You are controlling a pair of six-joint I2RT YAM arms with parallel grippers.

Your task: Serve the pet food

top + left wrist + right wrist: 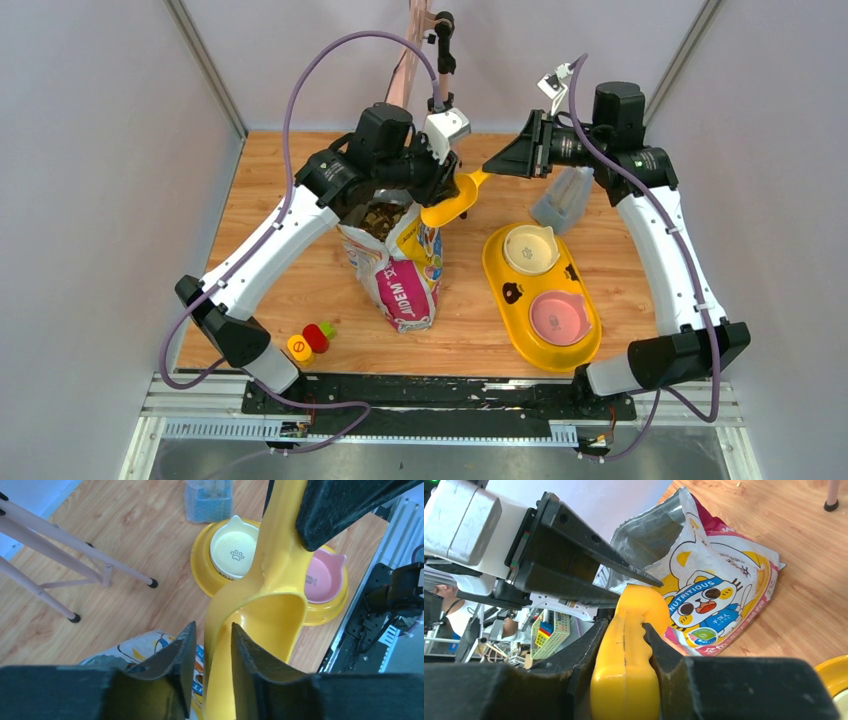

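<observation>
The pet food (383,218) shows as brown kibble in the open mouth of the printed bag (400,285), which stands mid-table. My right gripper (495,166) is shut on the handle of the yellow scoop (450,205); in the right wrist view (624,630) its jaws press the handle (624,680) on both sides. My left gripper (450,183) sits over the bag with its fingers astride the scoop's side wall (270,615); in the left wrist view (212,635) a thin gap shows beside one finger (186,650). The scoop bowl holds no kibble.
A yellow tray (495,262) at right holds a cream bowl (530,248) and a pink bowl (560,315), both bare inside. A grey-blue container (565,195) stands behind it. Small red, yellow and green toys (312,338) lie front left. Pink stand legs (75,545) rise at the back.
</observation>
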